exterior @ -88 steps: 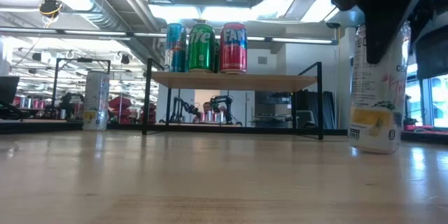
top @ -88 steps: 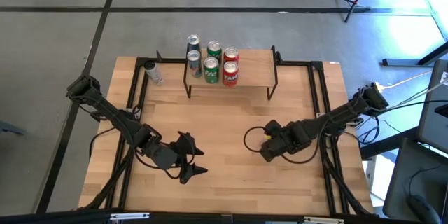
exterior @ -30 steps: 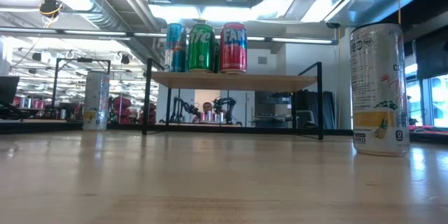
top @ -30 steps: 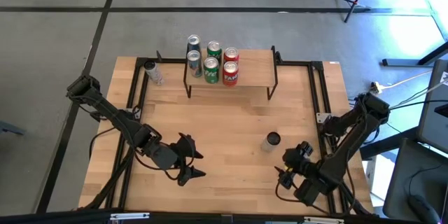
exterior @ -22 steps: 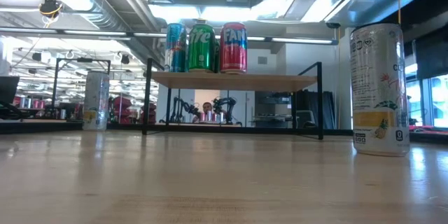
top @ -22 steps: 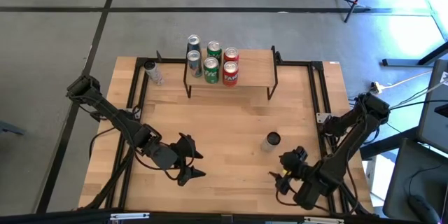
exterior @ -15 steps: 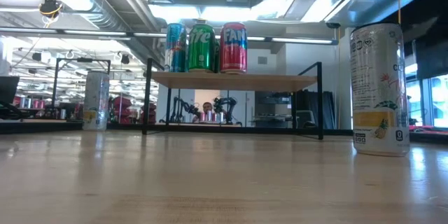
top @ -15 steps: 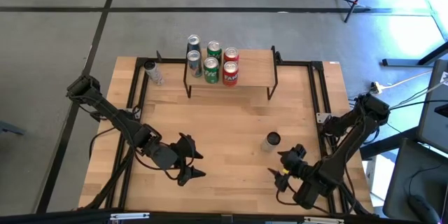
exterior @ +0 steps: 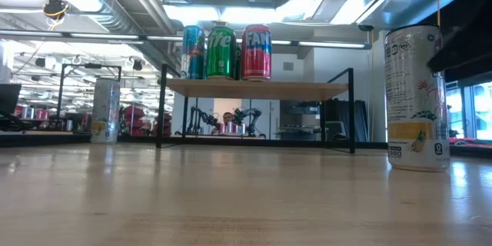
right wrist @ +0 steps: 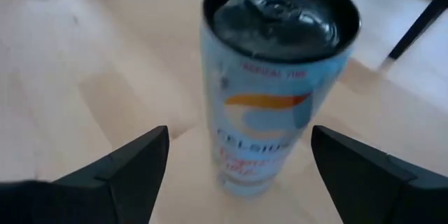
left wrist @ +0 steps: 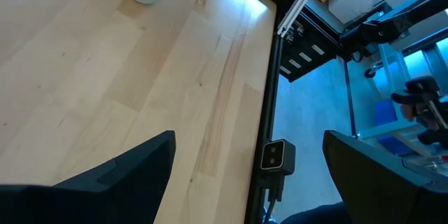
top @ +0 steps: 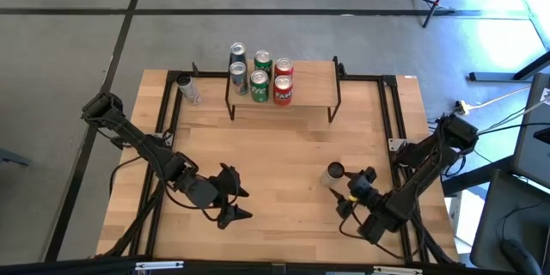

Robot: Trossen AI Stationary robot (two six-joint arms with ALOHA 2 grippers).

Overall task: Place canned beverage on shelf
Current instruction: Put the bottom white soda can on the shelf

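Dark left two-finger gripper (top: 234, 196) hung high with fingers spread wide, dark right two-finger gripper (top: 356, 190) reached forward on a bent arm, fingers (right wrist: 126, 168) parted

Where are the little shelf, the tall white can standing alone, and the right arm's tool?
shelf (top: 309, 86): high view, bare plank top.
tall white can (exterior: 416, 100): low view, middle of its side.
right tool (top: 351, 188): high view, between its fingertips.

The red can (exterior: 257, 52) on the shelf (exterior: 257, 88) shows "FAN". The slim white can (right wrist: 276, 77) on the surface reads "CELSIUS", partly blurred.
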